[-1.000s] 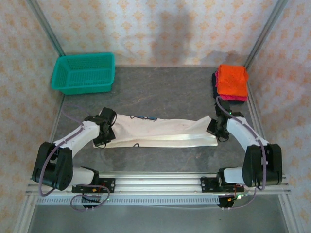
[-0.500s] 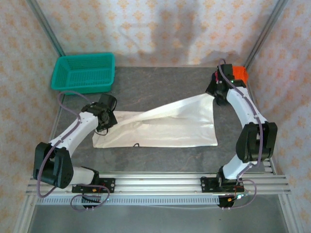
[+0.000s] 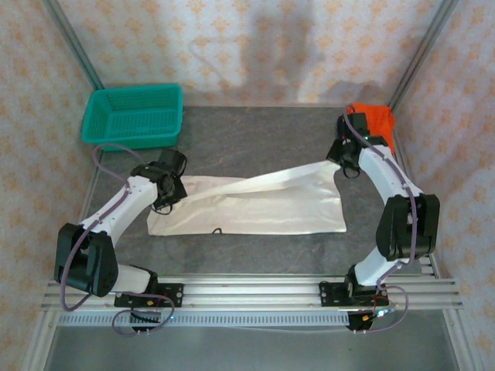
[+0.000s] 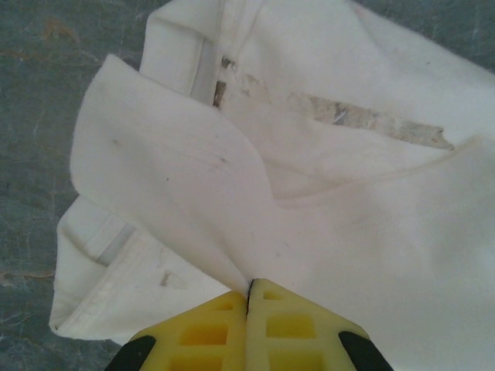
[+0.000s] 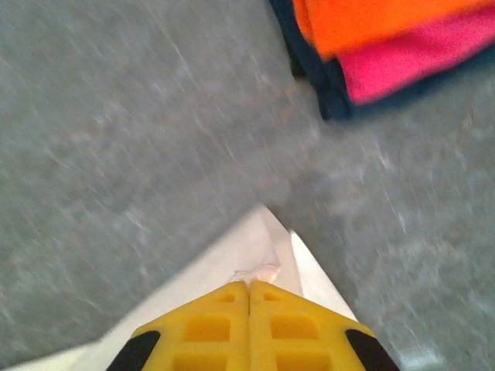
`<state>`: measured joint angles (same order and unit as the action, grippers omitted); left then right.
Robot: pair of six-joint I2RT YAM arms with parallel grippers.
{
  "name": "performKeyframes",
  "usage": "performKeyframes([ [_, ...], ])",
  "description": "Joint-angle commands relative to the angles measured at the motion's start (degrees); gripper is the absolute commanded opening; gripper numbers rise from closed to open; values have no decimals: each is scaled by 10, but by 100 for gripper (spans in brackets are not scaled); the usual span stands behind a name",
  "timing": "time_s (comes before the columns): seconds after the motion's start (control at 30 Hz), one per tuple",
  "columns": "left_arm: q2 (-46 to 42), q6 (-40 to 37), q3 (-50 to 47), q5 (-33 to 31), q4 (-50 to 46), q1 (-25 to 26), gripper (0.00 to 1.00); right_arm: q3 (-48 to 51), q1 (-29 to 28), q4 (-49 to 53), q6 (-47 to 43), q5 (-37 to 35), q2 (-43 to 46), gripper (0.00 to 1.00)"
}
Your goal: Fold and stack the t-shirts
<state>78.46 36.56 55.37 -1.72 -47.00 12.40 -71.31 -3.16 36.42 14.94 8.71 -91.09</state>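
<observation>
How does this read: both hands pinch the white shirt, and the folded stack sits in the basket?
Wrong on the stack: the top view shows it on the table at the far right, away from the basket. The left hand and right hand do pinch the white shirt.

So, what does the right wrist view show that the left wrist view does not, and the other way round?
Right wrist view: the folded stack, orange shirt on pink shirt on dark shirt, lying on the table beyond the right gripper, which pinches one corner of the white t-shirt.

Left wrist view: the left gripper pinching a fold of that t-shirt, with its hem, seams and worn print strip spread out ahead.

Both: yellow fingers shut on white cloth, over the grey table.
</observation>
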Motion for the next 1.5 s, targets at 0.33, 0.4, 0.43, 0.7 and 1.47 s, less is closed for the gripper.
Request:
performKeyframes([
  [0.33,-43,8,-81,-10,-30,2,0,143,4,8,13,-44,127,0],
  [0.4,-39,10,-87,-8,-26,2,0,163,4,15,16,-44,142,0],
  [0.43,-37,11,-90,-8,-25,1,0,174,4,21,18,-44,148,0],
  [0.7,-26,12,-105,-19,-16,2,0,257,4,28,40,-24,181,0],
  [1.47,-56,62,-154,-21,-11,1,23,272,4,18,44,-5,167,50],
])
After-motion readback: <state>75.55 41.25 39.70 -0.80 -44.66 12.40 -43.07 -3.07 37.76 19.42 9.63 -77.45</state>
